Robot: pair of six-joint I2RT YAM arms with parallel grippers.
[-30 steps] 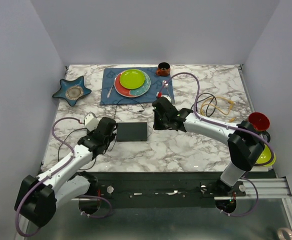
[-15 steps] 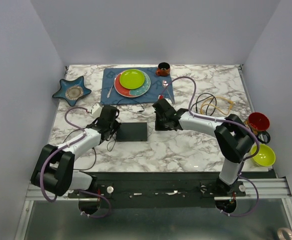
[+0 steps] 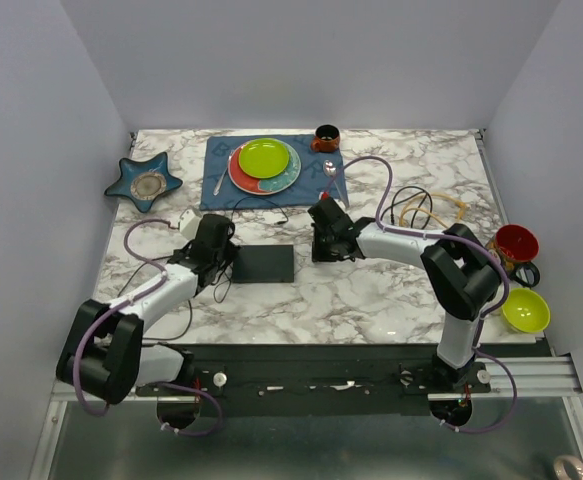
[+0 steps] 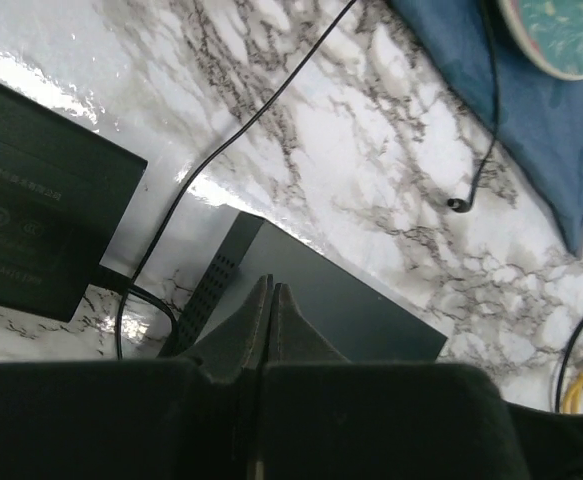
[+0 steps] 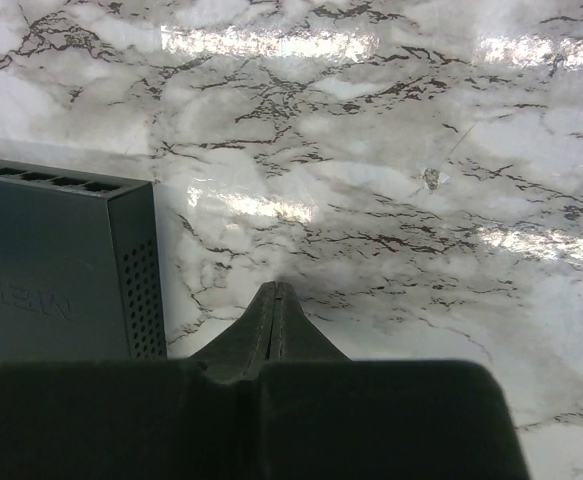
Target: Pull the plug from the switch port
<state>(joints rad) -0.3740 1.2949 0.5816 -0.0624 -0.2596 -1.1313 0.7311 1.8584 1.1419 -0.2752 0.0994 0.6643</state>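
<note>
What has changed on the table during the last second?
The left hand moved toward the far side, beside the left end of the switch, as its arm folded in. The right arm's elbow swung inward, and the right hand moved down close to the table. Switch and plates did not move.

Light: bright, even, diffuse from above.
Glare: white streaks on the marble surface (image 5: 301, 45), both wrist views.
Shadows: soft, faint, close under objects.
Focus: wrist views soft along near edge.
Dark patch: switch (image 5: 51, 260) top, lettering faint.
</note>
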